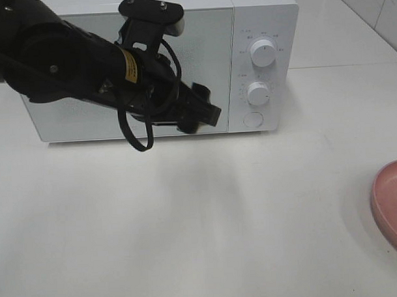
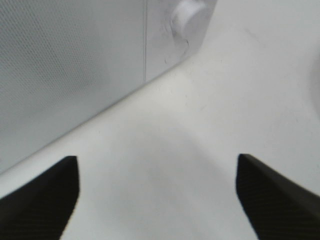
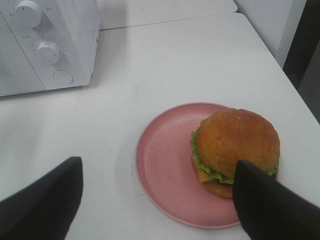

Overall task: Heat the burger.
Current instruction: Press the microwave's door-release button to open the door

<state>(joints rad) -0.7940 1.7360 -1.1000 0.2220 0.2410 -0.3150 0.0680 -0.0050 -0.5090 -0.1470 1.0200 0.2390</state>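
Exterior high view: we see the left arm [image 1: 72,68] reaching in from the upper left, stretched across the front of the white microwave [image 1: 181,32]. Its forearm slopes downward toward the right, a black cable looping beneath it. The left gripper [image 1: 200,112] sits low in front of the closed microwave door [image 1: 202,57], near the door's lower right corner and just left of the control panel. The panel carries an upper knob [image 1: 263,53], a lower knob [image 1: 258,93] and a round button [image 1: 253,119] below them.

From the left wrist view we confirm that the left gripper [image 2: 157,200] is spread wide, with nothing between the two dark fingers [image 2: 40,200]; only bare white table [image 2: 200,125] shows in the gap. This view is blurred, so we can say only that the fingers appear to be clear of the microwave front.

From the right wrist view we see the right gripper [image 3: 155,200] likewise spread apart and holding nothing, poised above the table and pointed toward the pink plate [image 3: 165,165]. The burger [image 3: 235,150] rests on that plate, toward the side away from the microwave, with lettuce and cheese showing under the bun. One finger [image 3: 270,205] overlaps the burger's edge in the picture; we cannot tell whether it touches.

In the exterior high view only the plate's rim [image 1: 386,200] shows at the right edge, well apart from the microwave.
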